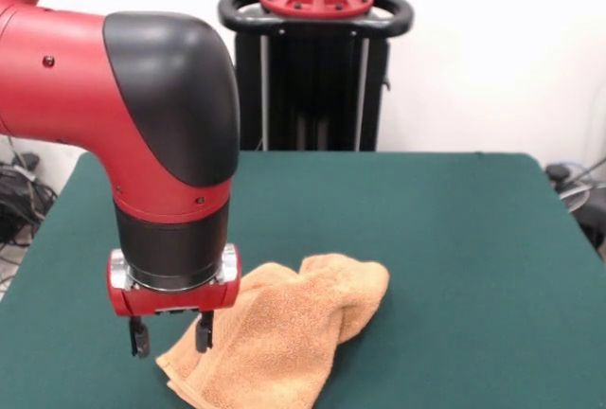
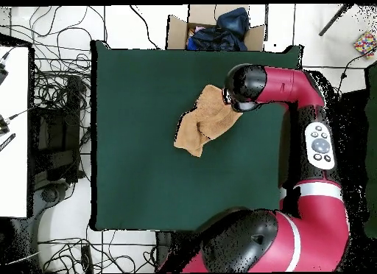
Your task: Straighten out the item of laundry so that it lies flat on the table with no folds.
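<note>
The item of laundry (image 1: pixel 289 328), an orange-tan terry towel, lies crumpled and folded over itself on the green table (image 1: pixel 454 239), near its front edge. In the overhead view the towel (image 2: pixel 203 124) runs diagonally, bunched toward the arm. My gripper (image 1: pixel 171 335) hangs at the towel's left near corner, open, with that corner showing between its fingers. The right fingertip (image 1: pixel 204 333) is at the towel's edge; I cannot tell whether it touches. From overhead, the arm's black wrist (image 2: pixel 244 87) hides the gripper and covers the towel's end.
The table (image 2: pixel 147 168) spreads wide around the towel. A cardboard box (image 2: pixel 213 28) of dark clothes sits beyond one table edge. Cables (image 2: pixel 62 94) and a white desk (image 2: pixel 13 131) lie off another side. The black pedestal (image 1: pixel 317 78) stands behind the table.
</note>
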